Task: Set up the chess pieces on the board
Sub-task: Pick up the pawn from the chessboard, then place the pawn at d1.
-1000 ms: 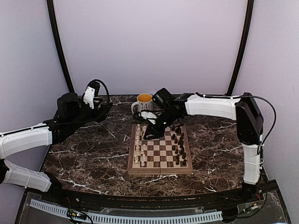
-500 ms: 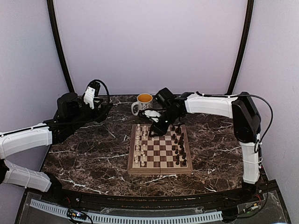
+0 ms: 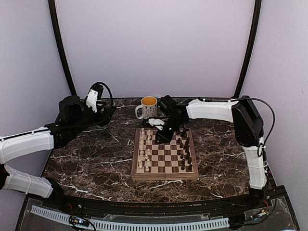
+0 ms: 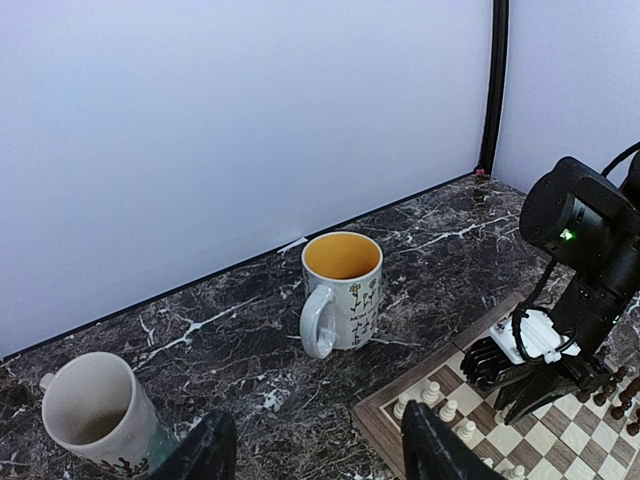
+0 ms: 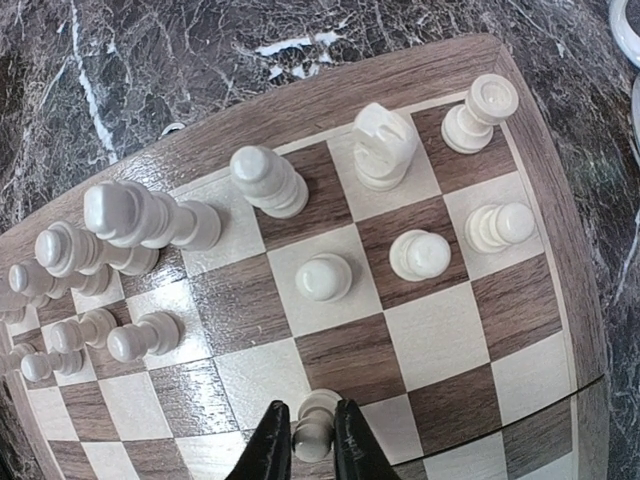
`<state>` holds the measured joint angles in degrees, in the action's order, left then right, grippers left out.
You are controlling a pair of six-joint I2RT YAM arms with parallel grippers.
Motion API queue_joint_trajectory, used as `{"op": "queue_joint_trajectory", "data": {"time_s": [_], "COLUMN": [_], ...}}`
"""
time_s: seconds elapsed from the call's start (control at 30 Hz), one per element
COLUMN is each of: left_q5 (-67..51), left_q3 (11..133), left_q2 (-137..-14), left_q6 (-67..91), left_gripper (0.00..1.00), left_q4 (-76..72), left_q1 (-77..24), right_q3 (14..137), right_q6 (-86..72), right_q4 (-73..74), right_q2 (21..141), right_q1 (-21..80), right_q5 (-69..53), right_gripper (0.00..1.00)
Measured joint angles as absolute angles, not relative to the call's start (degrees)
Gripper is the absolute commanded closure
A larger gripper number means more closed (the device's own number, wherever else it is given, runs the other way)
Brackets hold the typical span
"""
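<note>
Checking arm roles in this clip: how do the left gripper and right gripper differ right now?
The left gripper stands partly open and empty; the right gripper is pinched on a white pawn. The left gripper hangs over the marble table, off the board; the right gripper is down on the board's white side. Both have dark fingers.
</note>
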<state>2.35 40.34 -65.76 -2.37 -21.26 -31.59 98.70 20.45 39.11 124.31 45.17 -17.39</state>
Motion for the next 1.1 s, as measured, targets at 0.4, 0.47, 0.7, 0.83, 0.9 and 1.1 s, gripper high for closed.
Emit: {"op": "queue_joint_trajectory", "data": {"time_s": [0.4,0.47,0.7,0.83,0.9,1.1], "left_q5": [2.1,2.1,2.1,2.1,2.1,2.0], "left_q3": [40.3,40.3,40.3,40.3,40.3,40.3], "left_q2": [-65.8,-65.8,-65.8,-65.8,-65.8,-65.8], "left_q6": [-2.4,-2.4,-2.4,-2.4,-2.4,-2.5], "left_gripper": [0.42,0.42,0.42,0.42,0.42,0.42], "left_q4": [-21.3,-21.3,-21.3,-21.3,-21.3,-21.3], "left_q1": [-31.6,-31.6,-31.6,-31.6,-31.6,-31.6], "right_q3": [102.7,104.0,105.5,106.2,106.6,108.0], "right_q6": [20.3,20.4,20.5,20.5,20.5,20.5], "right_q4": [40.5,40.5,41.3,42.2,42.5,42.9], "right_q2": [124.9,125.4,127.8,128.6,128.8,130.1], "right_q1": [45.8,46.3,48.2,48.7,48.7,48.9], "right_q5": [-20.1,-20.6,-21.0,-21.0,-21.0,-21.0], "right_gripper": [0.91,0.91,0.9,0.9,0.9,0.87]}}
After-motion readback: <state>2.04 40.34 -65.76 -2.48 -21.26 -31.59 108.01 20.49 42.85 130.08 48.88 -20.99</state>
